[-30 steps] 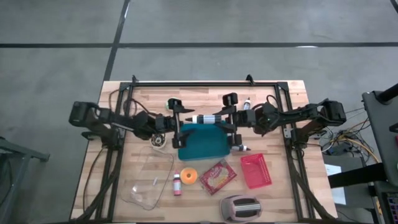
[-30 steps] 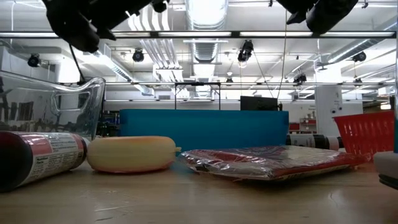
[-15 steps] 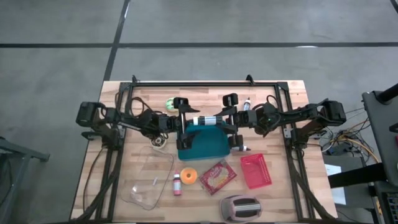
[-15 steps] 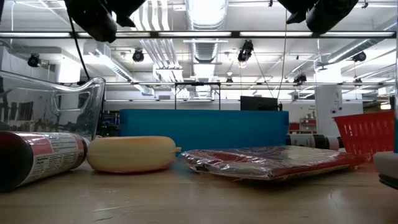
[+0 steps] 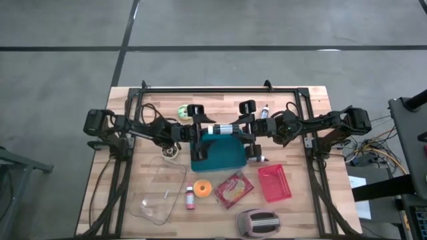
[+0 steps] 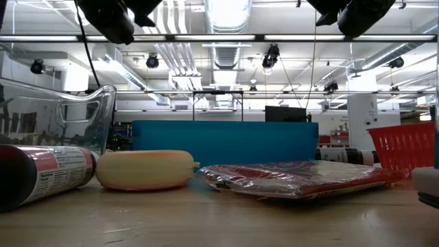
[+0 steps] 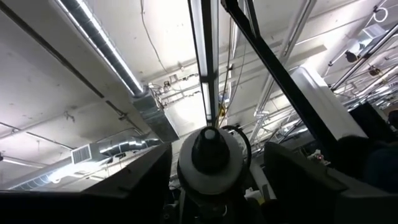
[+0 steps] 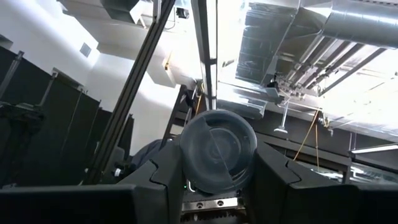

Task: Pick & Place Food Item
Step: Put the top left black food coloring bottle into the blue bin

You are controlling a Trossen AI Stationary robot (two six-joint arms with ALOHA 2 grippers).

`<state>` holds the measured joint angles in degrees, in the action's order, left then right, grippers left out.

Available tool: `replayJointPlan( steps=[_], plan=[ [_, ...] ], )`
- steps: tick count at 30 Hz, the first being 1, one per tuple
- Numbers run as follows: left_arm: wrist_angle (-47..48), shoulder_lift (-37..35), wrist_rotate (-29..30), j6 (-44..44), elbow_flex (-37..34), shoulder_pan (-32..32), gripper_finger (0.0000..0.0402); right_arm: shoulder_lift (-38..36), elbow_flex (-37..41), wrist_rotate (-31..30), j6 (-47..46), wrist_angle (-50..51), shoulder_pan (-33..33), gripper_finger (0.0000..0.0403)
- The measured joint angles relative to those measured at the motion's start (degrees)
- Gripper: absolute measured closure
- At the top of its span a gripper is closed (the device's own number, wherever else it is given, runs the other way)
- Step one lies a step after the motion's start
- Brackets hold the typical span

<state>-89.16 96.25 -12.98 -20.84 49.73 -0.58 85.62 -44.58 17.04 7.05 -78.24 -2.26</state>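
A dark bottle with a white label (image 5: 223, 128) hangs level over the teal tray (image 5: 217, 157), between my two arms. My right gripper (image 5: 248, 130) is shut on its bottom end, the round dark base (image 8: 216, 149) filling the right wrist view. My left gripper (image 5: 199, 131) is open at the bottle's other end. Its fingers (image 7: 146, 180) stand on either side of the white shoulder and black cap (image 7: 210, 155), with narrow gaps. My right gripper pinches the sides of the bottle's bottom end (image 8: 186, 163) between its two fingers. It comes nearly level from the table's right, pointing along the bottle. The bottle sticks out level toward the left arm, lifted clear above the tray.
In front of the tray lie a glass dish (image 5: 160, 193), a small pink bottle (image 5: 189, 198), a yellow round piece (image 5: 203, 189), a red packet (image 5: 233, 189), a red basket (image 5: 275, 182) and a toaster (image 5: 258, 223). A green item (image 5: 182, 111) lies behind my left arm.
My left gripper has gone up and toward the table's right, closing in on the bottle's cap end, and now stands around it. The right gripper and the bottle have kept still.
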Motion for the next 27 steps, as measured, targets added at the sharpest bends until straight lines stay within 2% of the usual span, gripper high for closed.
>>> replayJointPlan(
  steps=[6,10,27],
  plan=[
    [-0.09,-0.01,-0.99,-1.54,0.21,0.05,0.0244,0.00,0.02,0.22,-0.03,-0.02,0.02,0.0281],
    [-0.37,-0.03,-1.46,-1.24,0.23,0.26,0.0284,-0.02,0.04,0.68,-0.26,-0.14,0.00,0.0282],
    [-0.11,-0.05,-1.66,-2.28,0.14,0.46,0.0288,-0.02,0.04,2.26,-0.74,0.13,-0.04,0.0282]
  ],
)
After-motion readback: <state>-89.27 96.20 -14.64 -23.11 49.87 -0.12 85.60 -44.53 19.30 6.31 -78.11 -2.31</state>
